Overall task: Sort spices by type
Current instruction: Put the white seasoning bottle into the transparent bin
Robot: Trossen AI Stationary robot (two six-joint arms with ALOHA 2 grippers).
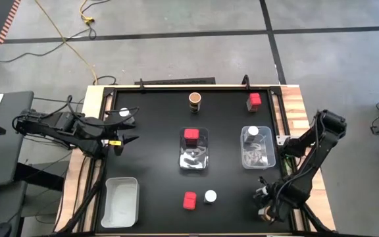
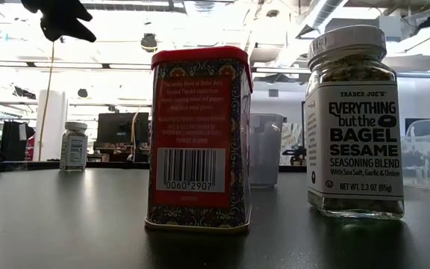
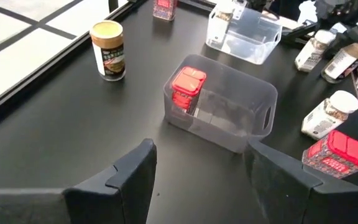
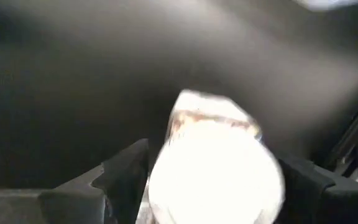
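Note:
Spices stand scattered on the black table. A brown-topped jar [image 1: 194, 101] and a red tin [image 1: 254, 101] are near the far edge. A red tin [image 1: 189, 200] and a white-lidded jar [image 1: 210, 196] are near the front. The middle clear bin [image 1: 195, 161] holds a red tin [image 3: 188, 87]. The right bin [image 1: 258, 158] holds a white-lidded jar [image 1: 251, 132]. Another white-lidded jar [image 1: 124, 113] stands beside my left gripper [image 1: 125, 135], which is open and empty [image 3: 201, 155]. My right gripper [image 1: 265, 205], at the near right corner, is closing on a white-lidded jar [image 4: 213, 174]. My right gripper has a white-lidded jar between its two fingers [image 4: 126, 177], near the lid end [image 4: 166, 180]. The round lid faces the wrist camera and the glass body [image 4: 204, 115] points away from it. The view is blurred, so where the jar sits relative to the table cannot be told.
An empty clear bin [image 1: 122, 201] sits at the near left corner. Raised black rails [image 1: 295, 99] frame the table. Free black surface lies between the left gripper and the middle bin. In the low view the red tin [image 2: 200, 138] and seasoning jar [image 2: 353, 123] stand close to the camera.

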